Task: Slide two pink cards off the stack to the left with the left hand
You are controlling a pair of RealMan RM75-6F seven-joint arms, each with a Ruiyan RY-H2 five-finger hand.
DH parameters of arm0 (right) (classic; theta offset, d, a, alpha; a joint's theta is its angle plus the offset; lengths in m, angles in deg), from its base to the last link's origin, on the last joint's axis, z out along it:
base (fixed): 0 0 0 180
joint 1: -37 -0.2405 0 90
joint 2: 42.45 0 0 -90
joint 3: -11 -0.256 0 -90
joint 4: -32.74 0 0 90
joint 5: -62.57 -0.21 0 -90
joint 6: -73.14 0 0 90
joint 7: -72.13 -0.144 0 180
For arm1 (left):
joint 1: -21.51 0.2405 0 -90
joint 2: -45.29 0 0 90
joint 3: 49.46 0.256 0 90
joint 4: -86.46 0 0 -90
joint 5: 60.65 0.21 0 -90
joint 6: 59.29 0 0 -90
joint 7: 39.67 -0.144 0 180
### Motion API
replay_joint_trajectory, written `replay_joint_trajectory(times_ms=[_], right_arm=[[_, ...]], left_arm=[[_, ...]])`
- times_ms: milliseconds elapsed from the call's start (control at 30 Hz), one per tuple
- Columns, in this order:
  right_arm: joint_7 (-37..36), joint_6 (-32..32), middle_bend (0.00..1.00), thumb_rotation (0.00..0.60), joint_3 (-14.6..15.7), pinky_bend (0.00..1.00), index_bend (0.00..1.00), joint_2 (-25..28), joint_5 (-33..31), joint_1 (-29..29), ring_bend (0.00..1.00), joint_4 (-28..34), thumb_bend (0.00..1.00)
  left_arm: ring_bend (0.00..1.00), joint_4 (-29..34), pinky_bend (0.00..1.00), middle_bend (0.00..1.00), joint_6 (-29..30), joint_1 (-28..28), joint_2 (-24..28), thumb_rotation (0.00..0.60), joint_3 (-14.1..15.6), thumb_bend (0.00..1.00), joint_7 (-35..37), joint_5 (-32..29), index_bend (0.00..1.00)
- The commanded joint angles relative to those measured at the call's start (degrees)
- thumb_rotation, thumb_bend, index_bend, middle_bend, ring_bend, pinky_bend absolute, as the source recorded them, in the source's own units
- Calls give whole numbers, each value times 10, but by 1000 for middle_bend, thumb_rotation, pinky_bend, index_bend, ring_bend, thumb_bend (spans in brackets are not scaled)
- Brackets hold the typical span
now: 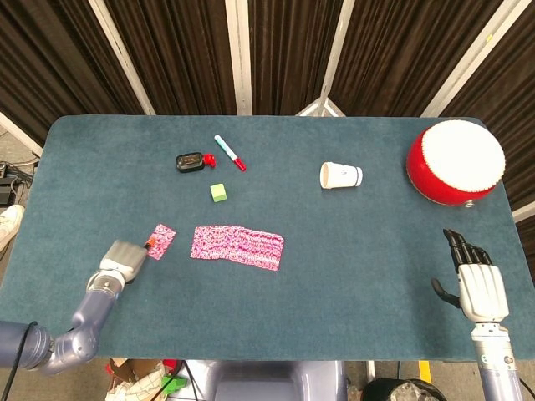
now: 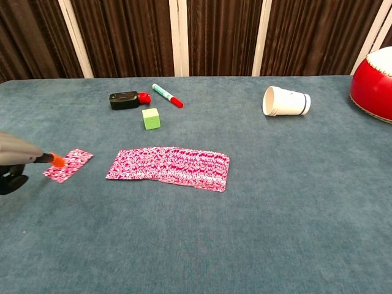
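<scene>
A spread row of pink patterned cards (image 1: 237,246) (image 2: 169,166) lies on the blue table near the front middle. One pink card (image 1: 161,241) (image 2: 68,165) lies apart, to the left of the row. My left hand (image 1: 123,257) (image 2: 18,165) is at the card's left end, an orange-tipped finger (image 2: 57,160) touching it, the other fingers curled under. My right hand (image 1: 474,282) is held above the front right of the table, fingers extended and apart, holding nothing.
A green cube (image 1: 219,193), a red-capped marker (image 1: 229,152) and a black and red device (image 1: 191,160) lie behind the cards. A white paper cup (image 1: 341,175) lies on its side at mid right. A red and white drum (image 1: 456,160) stands at far right.
</scene>
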State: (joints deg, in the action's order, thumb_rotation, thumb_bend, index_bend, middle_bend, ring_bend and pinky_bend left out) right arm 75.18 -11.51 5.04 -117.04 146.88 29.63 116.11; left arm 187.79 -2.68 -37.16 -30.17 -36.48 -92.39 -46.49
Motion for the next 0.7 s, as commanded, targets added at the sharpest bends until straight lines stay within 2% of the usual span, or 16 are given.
replay_joint_trajectory(times_ms=[33, 267, 500, 700], right_arm=[[3, 1, 150, 600, 0, 238, 14, -1, 0, -1, 228, 0, 284], [11, 2, 150, 600, 1, 238, 14, -3, 1, -2, 228, 1, 285], [16, 5, 150, 600, 1, 238, 14, -6, -1, -3, 228, -2, 284], [13, 8, 150, 600, -1, 238, 14, -7, -6, -4, 228, -5, 284]], left_arm=[[824, -8, 748, 863, -4, 13, 10, 600, 8, 929, 12, 6, 82], [824, 0, 748, 863, -5, 27, 33, 600, 10, 929, 34, 38, 61], [827, 40, 749, 863, 0, 37, 69, 600, -13, 931, 74, 104, 48], [827, 89, 749, 863, 15, 36, 100, 600, -27, 936, 83, 133, 47]])
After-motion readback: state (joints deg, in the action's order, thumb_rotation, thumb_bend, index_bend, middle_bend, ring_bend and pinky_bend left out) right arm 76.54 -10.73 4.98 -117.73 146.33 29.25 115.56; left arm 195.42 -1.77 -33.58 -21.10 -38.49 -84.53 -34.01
